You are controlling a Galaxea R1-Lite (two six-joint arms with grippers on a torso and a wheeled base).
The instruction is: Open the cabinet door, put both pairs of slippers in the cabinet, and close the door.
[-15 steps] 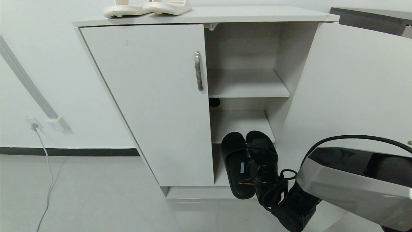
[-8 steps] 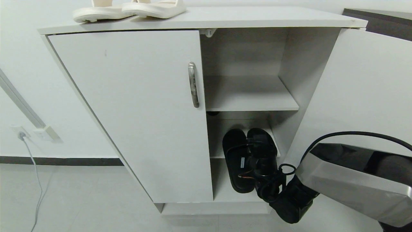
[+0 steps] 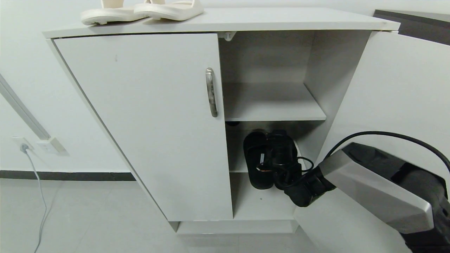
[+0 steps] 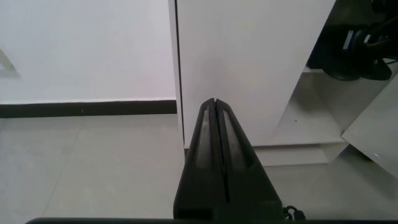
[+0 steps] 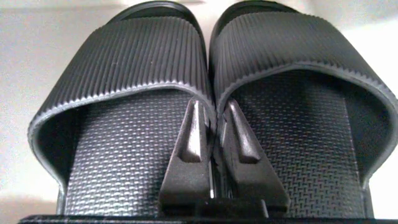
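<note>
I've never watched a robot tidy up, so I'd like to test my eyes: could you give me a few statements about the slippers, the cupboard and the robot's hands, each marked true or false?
1. The robot's right hand grips the pair of black ribbed rubber slippers. True.
2. The pair of cream foam slippers lies inside the white wooden cabinet. False: it sits on the cabinet's top.
3. Both cabinet doors are open. False: the right door is open, while the left door with the metal handle is shut.
4. The left hand is shut and holds nothing. True.
</note>
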